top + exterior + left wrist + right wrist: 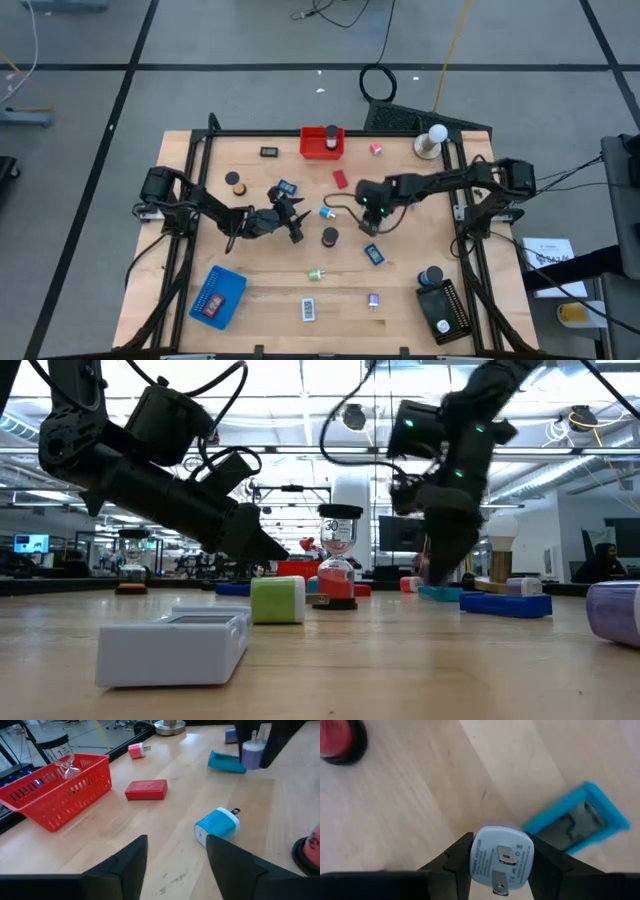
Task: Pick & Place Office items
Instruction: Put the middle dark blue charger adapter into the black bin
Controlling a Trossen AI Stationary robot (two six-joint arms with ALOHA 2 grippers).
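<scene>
My right gripper [372, 212] stands over the table's middle, shut on a pale lavender plug adapter [502, 857]. A teal block [575, 825] lies on the wood just beside it. My left gripper [175, 865] is open, low over the table left of centre [290, 218], and touches nothing. A blue-and-white charger [217, 825] lies just ahead of its fingers. A red block [146, 790] and a pink plug [136, 751] lie farther off. A green cube [277, 600], a white-labelled rectangle [175, 645] and a blue block [505, 605] lie nearer the near edge. My right gripper pinches the lavender adapter by two opposite sides of its body [479, 855], one finger on each. The fingers come from above, pointing down. The adapter's pronged face [506, 854] looks up at the wrist camera. It appears lifted just clear of the table, beside the teal block [227, 762].
A red basket [322, 142] with an hourglass [62, 755] in it stands at the far edge. A white ball on a stand [435, 140] is at the far right. A blue tray [217, 295] sits near left, a black tray [443, 310] near right. A second hourglass [330, 237] stands mid-table.
</scene>
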